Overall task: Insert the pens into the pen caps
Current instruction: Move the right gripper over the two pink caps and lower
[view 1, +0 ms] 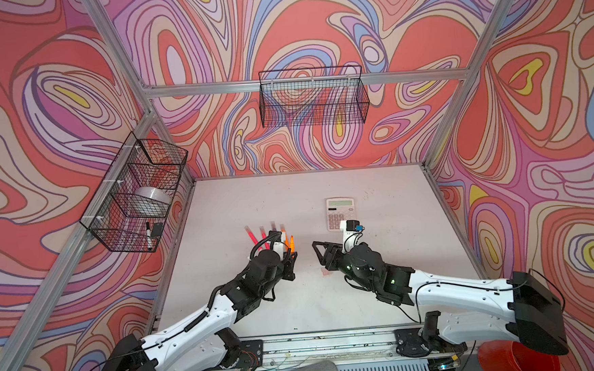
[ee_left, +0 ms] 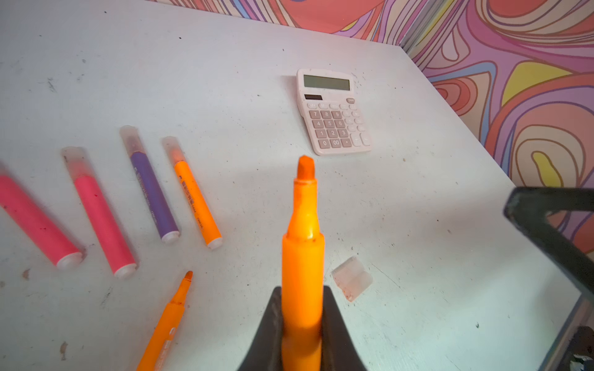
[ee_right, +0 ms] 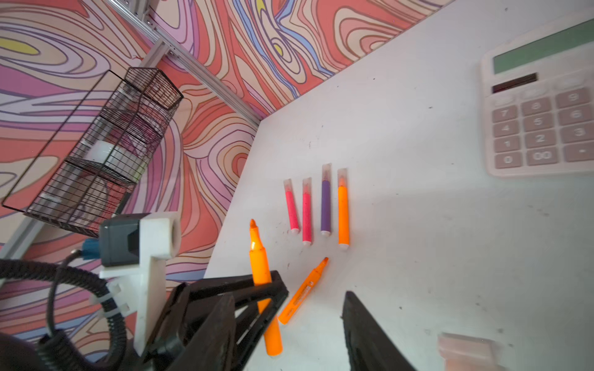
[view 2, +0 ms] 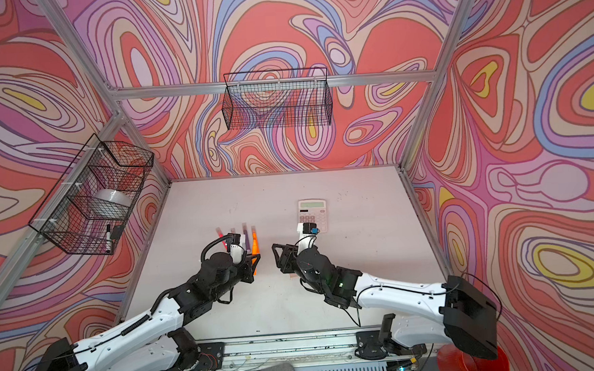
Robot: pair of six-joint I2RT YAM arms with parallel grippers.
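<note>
Left wrist view: the left gripper (ee_left: 302, 298) pinches an uncapped orange pen (ee_left: 303, 244), tip toward the calculator (ee_left: 334, 112). One loose pen cap (ee_left: 352, 278) lies nearer the arms than the calculator; four capped pens (ee_left: 151, 192) and a bare orange pen (ee_left: 167, 324) lie to the calculator's left. The right gripper (view 1: 317, 255) has its jaws apart.

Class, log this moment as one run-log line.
left gripper: shut on orange pen, uncapped | right gripper: open, empty | loose cap: on table | spare orange pen: uncapped, lying | four pens: capped
</note>
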